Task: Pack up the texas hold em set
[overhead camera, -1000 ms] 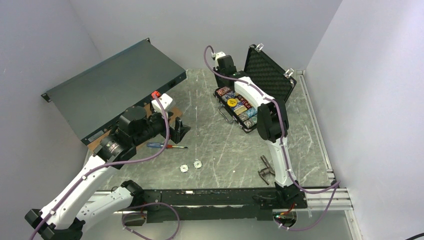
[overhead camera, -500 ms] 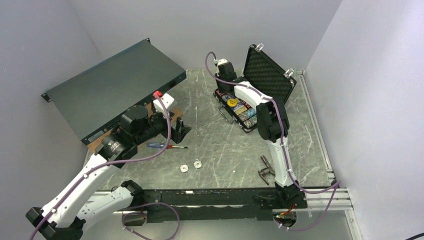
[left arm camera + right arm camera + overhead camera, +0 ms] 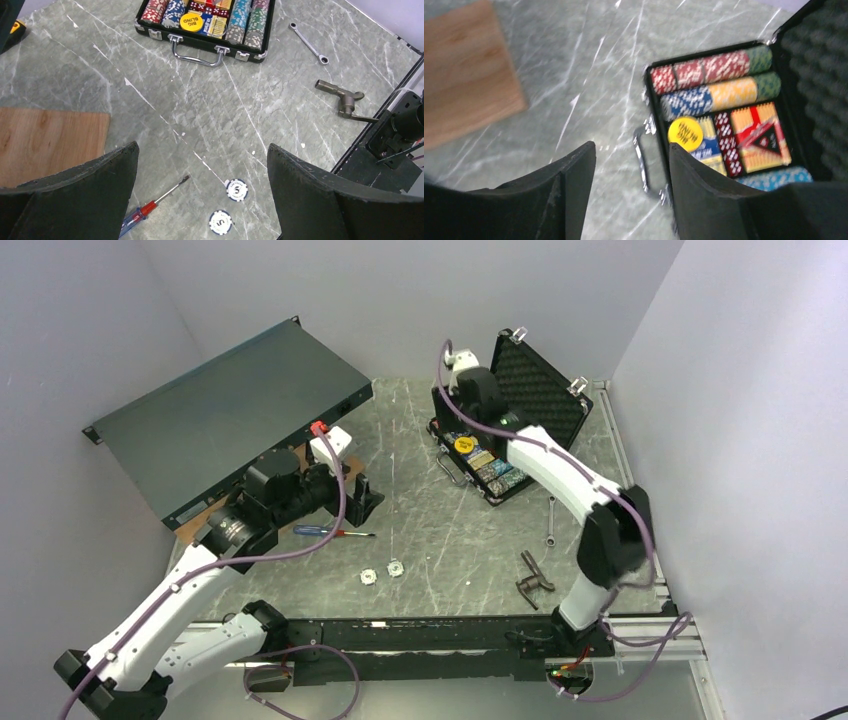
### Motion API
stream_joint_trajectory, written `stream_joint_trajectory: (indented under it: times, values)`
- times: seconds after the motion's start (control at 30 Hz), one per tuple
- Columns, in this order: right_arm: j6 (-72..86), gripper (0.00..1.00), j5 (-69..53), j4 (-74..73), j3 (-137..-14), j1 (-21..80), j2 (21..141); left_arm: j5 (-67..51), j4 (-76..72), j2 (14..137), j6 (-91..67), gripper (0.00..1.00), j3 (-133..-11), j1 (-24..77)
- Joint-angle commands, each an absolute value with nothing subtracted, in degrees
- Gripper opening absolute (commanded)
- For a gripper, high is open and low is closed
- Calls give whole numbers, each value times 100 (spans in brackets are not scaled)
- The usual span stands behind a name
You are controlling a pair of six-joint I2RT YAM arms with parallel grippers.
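The black briefcase (image 3: 540, 390) lies open at upper centre; two loose chips (image 3: 395, 566) lie at lower centre. Each is probably best pinched by its rim from straight above with the left gripper (image 3: 200, 175), spread wide; the right gripper (image 3: 630, 160) is parted, empty.

The left arm (image 3: 170, 590) rises from the near left corner of the table (image 3: 440, 540) and reaches forward along the left side, wrist high and gripper nearly level. The left gripper (image 3: 202, 147) has its jaws spread wide, nothing between them. The right arm (image 3: 570, 480) bends at an elbow by the right edge and stretches toward the far edge. The right gripper (image 3: 631, 150) points forward at a slant, jaws partly apart, holding nothing.
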State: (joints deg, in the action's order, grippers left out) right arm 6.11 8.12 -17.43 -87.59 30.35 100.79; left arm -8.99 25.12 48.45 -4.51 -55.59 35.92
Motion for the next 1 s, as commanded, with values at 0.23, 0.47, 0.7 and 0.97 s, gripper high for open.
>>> stream_joint_trajectory:
  times: [0.23,0.47,0.7,0.97]
  values:
    - [1875,71,142,-1417,-5569,3568,7958,-677,2676,5506,-503,99,-5731,3733]
    - [2112,79,158,-1208,-4430,3525,6706,-384,2780,6146,-1741,94,-5321,4468]
    - [1982,86,374,-1237,-4180,3404,6192,1058,3536,6718,-3681,92,-4931,5303]
    - [2197,88,861,-1227,-3914,3290,5797,1168,3538,7419,-4292,94,-4864,5390]
